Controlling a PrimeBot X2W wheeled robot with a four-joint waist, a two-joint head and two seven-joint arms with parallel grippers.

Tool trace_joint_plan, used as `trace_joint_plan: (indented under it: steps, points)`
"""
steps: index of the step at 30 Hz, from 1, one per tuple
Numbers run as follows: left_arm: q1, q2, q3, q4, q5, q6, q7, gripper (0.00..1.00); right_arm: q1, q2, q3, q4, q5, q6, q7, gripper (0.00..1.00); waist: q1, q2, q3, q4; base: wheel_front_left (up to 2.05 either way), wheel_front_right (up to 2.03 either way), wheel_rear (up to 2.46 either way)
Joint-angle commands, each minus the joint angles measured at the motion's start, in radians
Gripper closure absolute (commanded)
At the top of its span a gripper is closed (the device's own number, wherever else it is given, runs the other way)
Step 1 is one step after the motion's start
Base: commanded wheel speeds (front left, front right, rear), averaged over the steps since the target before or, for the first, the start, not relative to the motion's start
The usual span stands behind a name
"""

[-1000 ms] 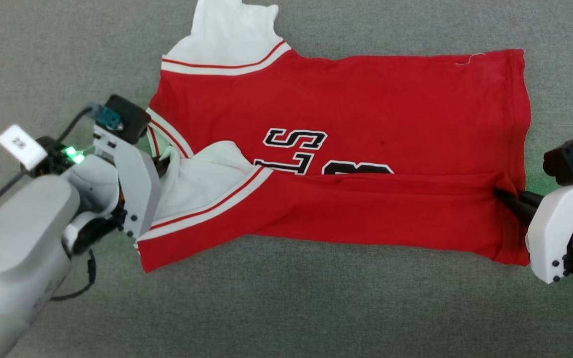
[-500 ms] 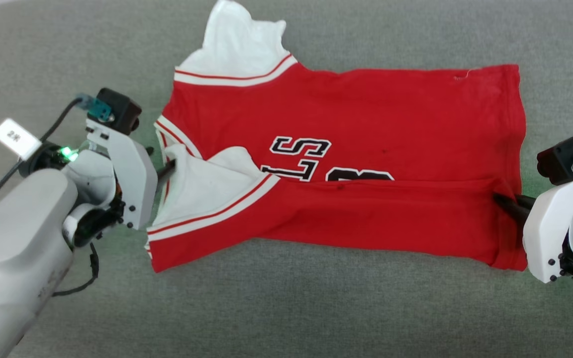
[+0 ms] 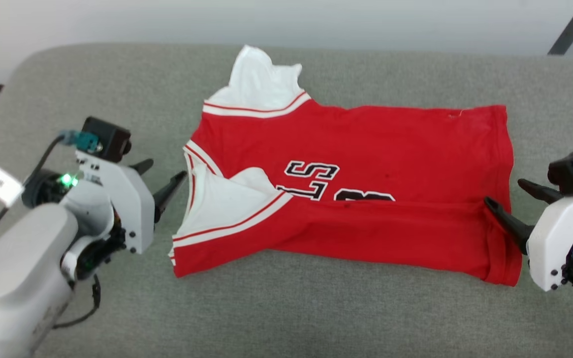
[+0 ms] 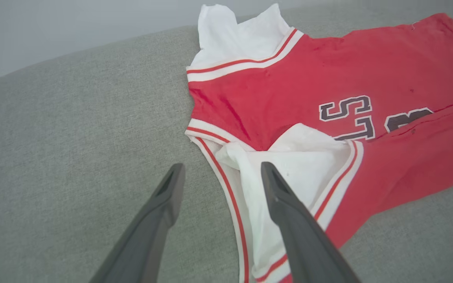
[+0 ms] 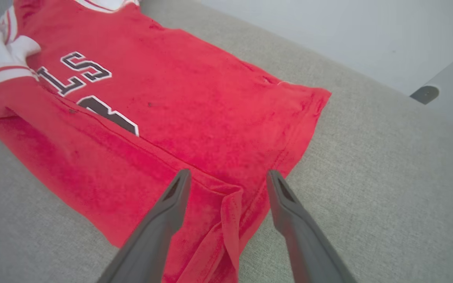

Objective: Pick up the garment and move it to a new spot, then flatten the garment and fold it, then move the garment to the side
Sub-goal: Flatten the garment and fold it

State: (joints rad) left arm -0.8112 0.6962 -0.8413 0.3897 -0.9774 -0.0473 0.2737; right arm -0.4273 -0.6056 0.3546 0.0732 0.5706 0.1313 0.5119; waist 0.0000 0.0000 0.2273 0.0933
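1. Our left gripper (image 3: 167,168) and right gripper (image 3: 504,191) both sit spread wide, holding nothing.
2. The garment (image 3: 366,149) lies half-folded on the grey cushion (image 3: 316,308) between them.
3. Looks soft and floppy; we'd pinch the fold's ends.

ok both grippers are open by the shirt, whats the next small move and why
Probably lift both clear and reach for the far edge: the left gripper and right gripper stand open at the garment's ends, its near strip lies folded over the lettering, and the far half with its white sleeve lies unfolded.
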Motion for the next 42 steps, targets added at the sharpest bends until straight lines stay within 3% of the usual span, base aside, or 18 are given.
trace_joint_plan:
  steps: [1, 7, 12, 29, 42]
  points:
    - [0.035, 0.011, 0.008, -0.025, -0.01, 0.013, -0.019, 0.0, 0.024, 0.004, -0.008, -0.009, -0.018, -0.001, -0.04, 0.0, 0.0, 0.0, -0.039, 0.01, 0.0, 0.0, 0.0]
    - [0.127, 0.045, 0.026, -0.115, -0.052, 0.059, -0.037, 0.0, 0.096, 0.039, -0.06, -0.038, -0.064, -0.001, -0.167, 0.0, 0.0, 0.0, -0.081, 0.007, 0.0, 0.0, 0.0]
    - [0.187, 0.078, 0.031, -0.169, -0.103, 0.104, 0.011, 0.0, 0.167, 0.092, -0.119, -0.066, -0.097, -0.001, -0.216, 0.0, 0.0, 0.0, -0.103, -0.009, 0.0, 0.0, 0.0]
    - [0.183, 0.153, 0.006, -0.171, -0.245, 0.205, 0.342, 0.0, 0.357, 0.252, -0.285, -0.252, -0.164, -0.001, -0.167, 0.0, 0.0, 0.0, -0.07, -0.14, 0.0, 0.0, 0.0]
    - [0.148, 0.109, -0.031, -0.037, -0.233, 0.171, 0.399, 0.0, 0.41, 0.305, -0.337, -0.321, -0.177, -0.001, -0.125, 0.0, 0.0, 0.0, -0.035, -0.173, 0.0, 0.0, 0.0]
